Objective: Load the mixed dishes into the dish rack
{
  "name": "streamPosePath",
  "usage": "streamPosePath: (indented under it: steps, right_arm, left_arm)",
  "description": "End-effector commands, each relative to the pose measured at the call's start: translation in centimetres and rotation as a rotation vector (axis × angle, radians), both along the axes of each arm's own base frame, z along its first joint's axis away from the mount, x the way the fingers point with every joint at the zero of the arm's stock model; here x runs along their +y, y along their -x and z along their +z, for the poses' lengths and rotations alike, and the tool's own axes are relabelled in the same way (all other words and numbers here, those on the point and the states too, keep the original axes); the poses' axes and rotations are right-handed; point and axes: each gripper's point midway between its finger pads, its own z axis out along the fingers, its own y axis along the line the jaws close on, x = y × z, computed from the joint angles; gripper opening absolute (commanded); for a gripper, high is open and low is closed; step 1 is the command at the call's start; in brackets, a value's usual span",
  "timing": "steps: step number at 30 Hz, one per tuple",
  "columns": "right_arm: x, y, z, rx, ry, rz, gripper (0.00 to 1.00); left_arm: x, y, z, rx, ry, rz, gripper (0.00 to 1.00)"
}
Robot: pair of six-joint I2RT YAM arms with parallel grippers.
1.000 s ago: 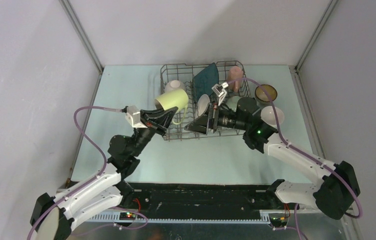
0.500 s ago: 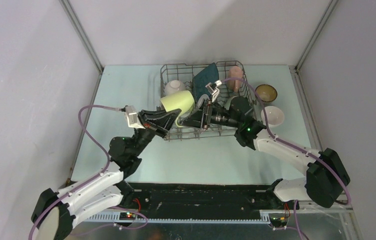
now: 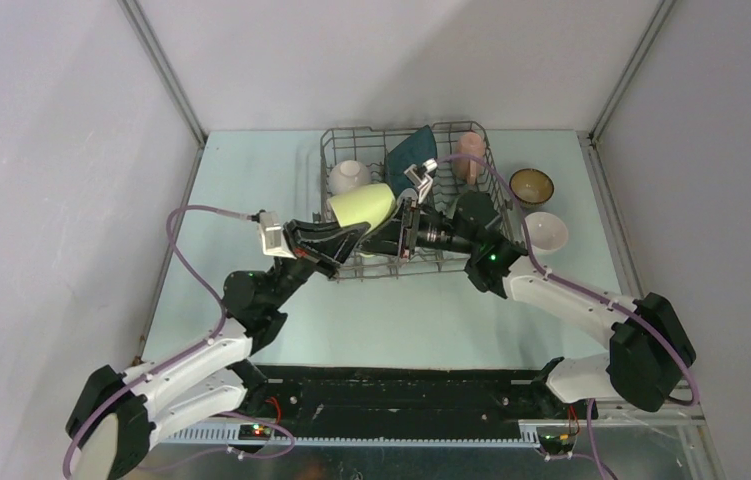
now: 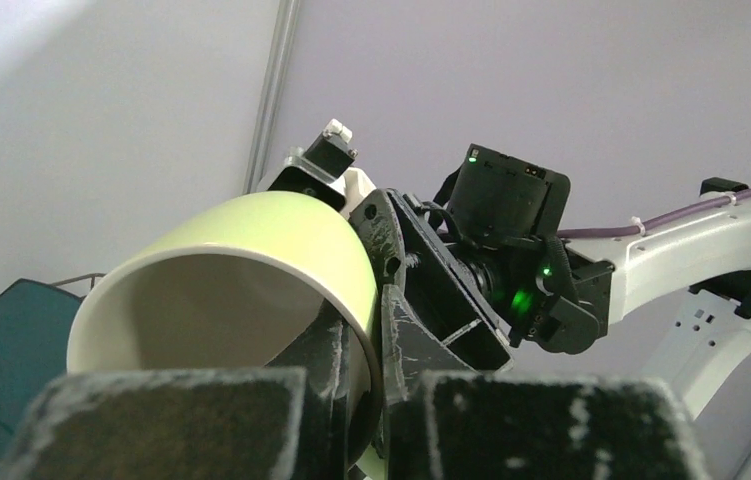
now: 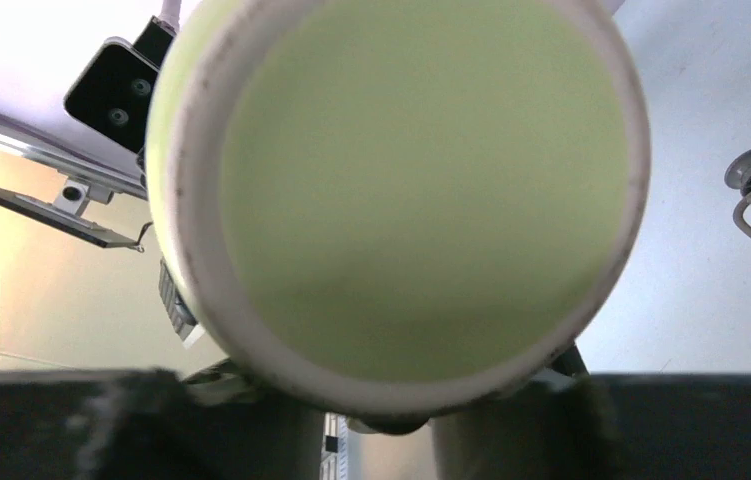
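The yellow-green mug (image 3: 363, 205) hangs on its side over the front of the grey wire dish rack (image 3: 329, 150). My left gripper (image 3: 356, 238) is shut on the mug's rim wall (image 4: 251, 240), one finger inside and one outside. My right gripper (image 3: 383, 238) comes from the right and faces the mug's base (image 5: 401, 190). Its fingers (image 5: 201, 425) flank the handle; contact is not visible. In the rack are a dark teal square plate (image 3: 411, 155), a white bowl (image 3: 348, 176) and a pink mug (image 3: 469, 152).
A brown bowl (image 3: 531, 185) and a white bowl (image 3: 549, 230) sit on the table right of the rack. The right arm's wrist (image 4: 511, 230) is close behind the mug. Grey walls stand on three sides.
My left gripper carried the mug rightward toward the rack's middle. The right gripper moved left onto the mug's handle and its jaws narrowed.
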Motion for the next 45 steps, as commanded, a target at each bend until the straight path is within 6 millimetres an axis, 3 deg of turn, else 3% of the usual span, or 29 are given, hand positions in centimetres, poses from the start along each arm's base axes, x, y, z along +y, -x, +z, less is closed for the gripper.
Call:
streamPosePath:
  steps: [1, 4, 6, 16, 21, 24, 29, 30, 31, 32, 33, 34, 35, 36, 37, 40, 41, 42, 44, 45]
  right_arm:
    - [0.4, 0.1, 2.6, -0.073, -0.055, 0.02, 0.32]
    - [0.3, 0.2, 2.5, -0.078, -0.05, 0.021, 0.05]
    - [0.2, 0.1, 2.4, -0.083, -0.041, 0.011, 0.0]
    - [-1.5, -1.3, 0.7, -0.172, 0.099, -0.137, 0.0]
    - [-2.6, -2.1, -0.3, -0.19, 0.168, -0.202, 0.0]
    - [-3.1, -2.5, -0.6, -0.197, 0.194, -0.228, 0.0]
    - [-4.3, -3.3, -0.6, -0.201, 0.22, -0.281, 0.0]
    - [-4.6, -3.3, -0.5, -0.203, 0.222, -0.29, 0.0]
    - [-4.8, -3.7, -0.4, -0.203, 0.225, -0.309, 0.0]
    - [-5.1, -3.7, -0.3, -0.207, 0.228, -0.317, 0.0]
    - [-5.4, -4.0, -0.3, -0.21, 0.234, -0.337, 0.0]
    - [-5.6, -4.1, -0.4, -0.209, 0.242, -0.347, 0.0]
    - [-5.9, -4.5, -0.5, -0.211, 0.253, -0.371, 0.0]
    - [-6.2, -4.7, -0.7, -0.205, 0.267, -0.386, 0.0]
    - [-6.5, -5.2, -1.0, -0.206, 0.284, -0.417, 0.0]
    - [-7.4, -6.2, -2.4, -0.19, 0.347, -0.48, 0.0]
    - [-7.6, -6.4, -2.8, -0.186, 0.364, -0.489, 0.0]
    - [-7.9, -6.6, -3.3, -0.18, 0.385, -0.506, 0.0]
    - [-8.1, -7.0, -3.6, -0.187, 0.408, -0.532, 0.0]
    - [-8.3, -7.1, -3.6, -0.199, 0.416, -0.542, 0.0]
  left_arm:
    - [-0.1, 3.2, 5.3, -0.201, 0.065, -0.102, 0.0]
    - [-0.9, 4.1, 5.3, -0.226, 0.039, -0.163, 0.0]
    - [-1.0, 4.3, 5.2, -0.225, 0.042, -0.183, 0.0]
    - [-0.4, 3.4, 4.4, -0.194, 0.035, -0.113, 0.22]
    - [-0.3, 3.5, 3.9, -0.194, 0.036, -0.116, 0.47]
    - [-0.3, 3.4, 3.6, -0.183, 0.036, -0.118, 0.56]
    - [0.1, 3.2, 1.7, -0.137, -0.003, -0.088, 0.65]
    - [0.1, 2.8, 0.4, -0.098, -0.029, -0.072, 0.69]
    - [0.6, 3.1, 0.3, -0.106, -0.032, -0.055, 0.7]
    - [0.7, 2.4, -1.2, -0.058, -0.06, -0.03, 0.73]
    - [1.4, 2.8, -0.9, -0.074, -0.057, -0.009, 0.75]
    - [1.6, 2.3, -2.4, -0.023, -0.089, 0.017, 0.78]
    - [2.3, 2.7, -1.9, -0.042, -0.085, 0.042, 0.79]
    - [2.5, 2.0, -3.3, 0.021, -0.133, 0.072, 0.82]
    - [3.3, 2.3, -2.7, 0.002, -0.138, 0.104, 0.83]
    - [5.0, 1.3, -4.0, 0.111, -0.221, 0.206, 0.88]
    - [5.7, 1.5, -2.9, 0.11, -0.215, 0.231, 0.89]
    - [6.4, 0.9, -4.1, 0.184, -0.252, 0.271, 0.92]
    - [7.8, 0.2, -4.6, 0.296, -0.268, 0.348, 0.98]
    - [8.8, -0.4, -6.5, 0.387, -0.316, 0.409, 0.99]
